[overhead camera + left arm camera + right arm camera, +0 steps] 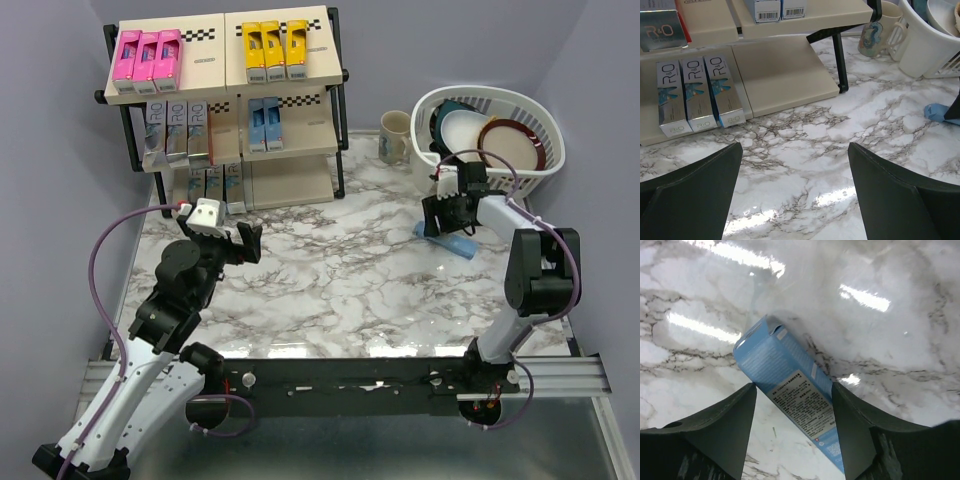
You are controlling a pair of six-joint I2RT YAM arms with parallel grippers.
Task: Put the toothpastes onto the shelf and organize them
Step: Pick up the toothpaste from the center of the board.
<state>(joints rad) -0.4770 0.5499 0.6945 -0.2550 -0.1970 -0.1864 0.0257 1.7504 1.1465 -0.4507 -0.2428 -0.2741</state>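
Note:
The shelf (300,185) stands at the back left. It holds pink toothpastes (148,55) and yellow ones (275,48) on the top tier, silver ones (178,128) and light blue ones (264,122) on the middle tier, and silver-teal ones (210,185) on the bottom tier. One light blue toothpaste (455,243) lies flat on the marble at the right. My right gripper (445,215) is open and straddles it; in the right wrist view the carton (775,360) lies diagonally between the fingers of the gripper (794,385). My left gripper (245,240) is open and empty, in front of the shelf.
A white dish basket (540,150) with plates stands at the back right, with a mug (395,135) on its left. The left wrist view shows the open gripper (795,170), the shelf's bottom board (782,75), three silver-teal cartons (700,92) and the loose blue carton (939,112).

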